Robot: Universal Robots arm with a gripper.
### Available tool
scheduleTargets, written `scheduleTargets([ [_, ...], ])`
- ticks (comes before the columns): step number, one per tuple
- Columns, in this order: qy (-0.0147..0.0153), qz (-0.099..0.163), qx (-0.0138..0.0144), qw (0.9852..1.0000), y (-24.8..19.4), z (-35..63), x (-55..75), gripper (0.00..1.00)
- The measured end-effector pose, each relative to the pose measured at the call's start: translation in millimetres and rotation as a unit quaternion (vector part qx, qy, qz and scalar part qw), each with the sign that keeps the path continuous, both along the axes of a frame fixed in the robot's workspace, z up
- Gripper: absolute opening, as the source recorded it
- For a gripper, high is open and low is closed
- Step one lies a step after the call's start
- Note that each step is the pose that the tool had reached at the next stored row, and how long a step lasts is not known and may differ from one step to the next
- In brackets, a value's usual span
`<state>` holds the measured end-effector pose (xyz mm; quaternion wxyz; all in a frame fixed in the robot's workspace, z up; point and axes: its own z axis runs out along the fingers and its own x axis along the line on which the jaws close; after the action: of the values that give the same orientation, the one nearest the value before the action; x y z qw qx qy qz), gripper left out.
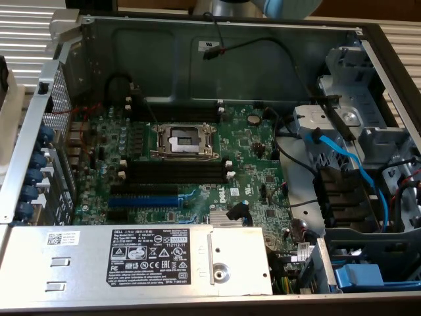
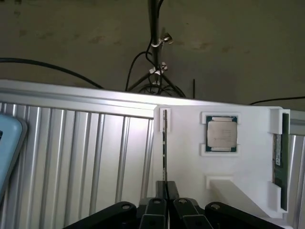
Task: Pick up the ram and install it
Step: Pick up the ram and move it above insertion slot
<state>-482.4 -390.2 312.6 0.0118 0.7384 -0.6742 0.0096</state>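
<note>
The gripper (image 2: 166, 185) is pinching the ram (image 2: 164, 143) with its fingers (image 2: 159, 190) drawn narrow, one on each flat face near the stick's middle. The ram is held up above the white holder (image 2: 190, 157), running straight out ahead of the fingertips, and it is already lifted clear.

To do this step well, I judge the stick should be going in along the memory slot's own line, with no twist or sideways lean, since a thin board is likely to bind or flex against the slot walls. The grip is around the middle of the stick, so a slow, level push is the safer choice. A processor chip (image 2: 221, 133) and a second stick (image 2: 279, 157) are sitting in the holder, off to one side of the fingers and well apart from them, so they are posing little risk. The black memory slots (image 1: 174, 172) on the motherboard (image 1: 250, 158) are lying empty.
</note>
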Motion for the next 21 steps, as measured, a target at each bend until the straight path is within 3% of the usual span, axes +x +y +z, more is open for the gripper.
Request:
scheduleTargets([
  [18,0.0000,0.000,-0.0033,1.0000,1.3,82.0,0.0,0.12],
  [21,0.0000,0.000,-0.0035,1.0000,1.3,85.5,0.0,0.12],
])
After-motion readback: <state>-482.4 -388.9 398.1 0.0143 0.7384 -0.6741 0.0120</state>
